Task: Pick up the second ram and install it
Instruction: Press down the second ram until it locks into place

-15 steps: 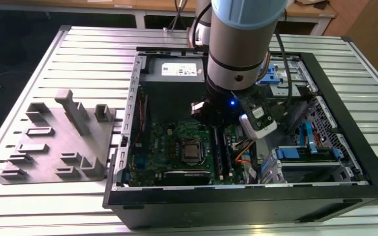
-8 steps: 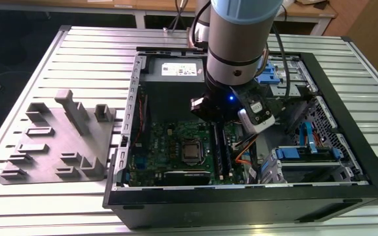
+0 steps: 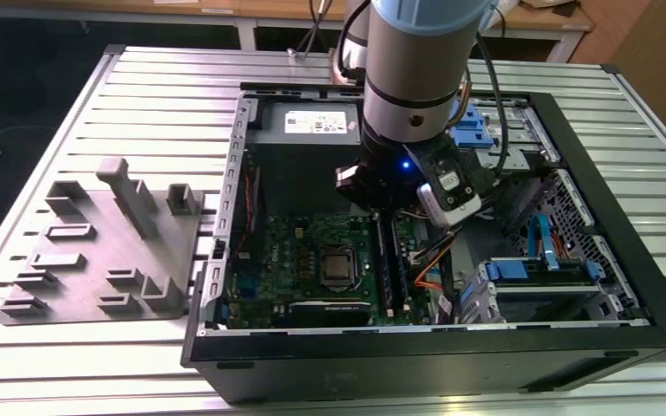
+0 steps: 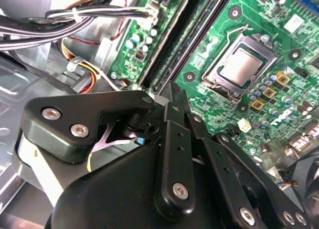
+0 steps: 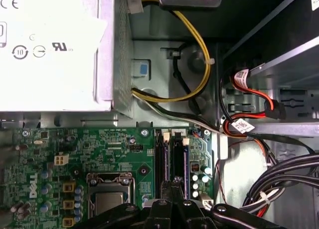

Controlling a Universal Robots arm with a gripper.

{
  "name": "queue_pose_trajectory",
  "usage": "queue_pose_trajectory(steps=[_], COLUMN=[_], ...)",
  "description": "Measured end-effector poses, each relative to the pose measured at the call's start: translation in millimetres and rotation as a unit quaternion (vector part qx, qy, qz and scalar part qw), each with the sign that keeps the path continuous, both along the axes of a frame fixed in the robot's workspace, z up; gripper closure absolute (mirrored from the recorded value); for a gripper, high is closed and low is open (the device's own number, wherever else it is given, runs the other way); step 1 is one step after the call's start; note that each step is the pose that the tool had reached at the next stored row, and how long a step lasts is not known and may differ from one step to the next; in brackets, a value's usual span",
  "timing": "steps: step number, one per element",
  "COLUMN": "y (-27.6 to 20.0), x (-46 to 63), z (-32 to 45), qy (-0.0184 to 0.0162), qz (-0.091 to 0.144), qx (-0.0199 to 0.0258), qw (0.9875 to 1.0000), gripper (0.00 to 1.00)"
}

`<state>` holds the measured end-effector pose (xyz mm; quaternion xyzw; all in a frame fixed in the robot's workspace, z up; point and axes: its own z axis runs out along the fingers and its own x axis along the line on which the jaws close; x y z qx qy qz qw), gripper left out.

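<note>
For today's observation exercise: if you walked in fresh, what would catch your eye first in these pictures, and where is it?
The big robot arm reaching down into the open computer case on the slatted table stands out first. Its hand sits right over the dark memory slots on the green motherboard, beside the silver processor socket. On the exterior view's left, a grey holder tray lies on the table.
</note>
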<state>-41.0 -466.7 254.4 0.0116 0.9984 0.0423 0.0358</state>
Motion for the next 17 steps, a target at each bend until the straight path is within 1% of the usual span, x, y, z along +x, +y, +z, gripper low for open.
queue_pose_trajectory(steps=[5,11,17], y=[0.1,0.4,3.4], x=[-0.1,0.4,0.4], z=[-0.1,-2.7,-3.7], qy=[0.0,0.0,0.0], qz=[0.0,0.0,0.0], qx=[0.0,0.0,0.0], qw=[1.0,1.0,1.0], gripper=[0.93,0.93,0.93])
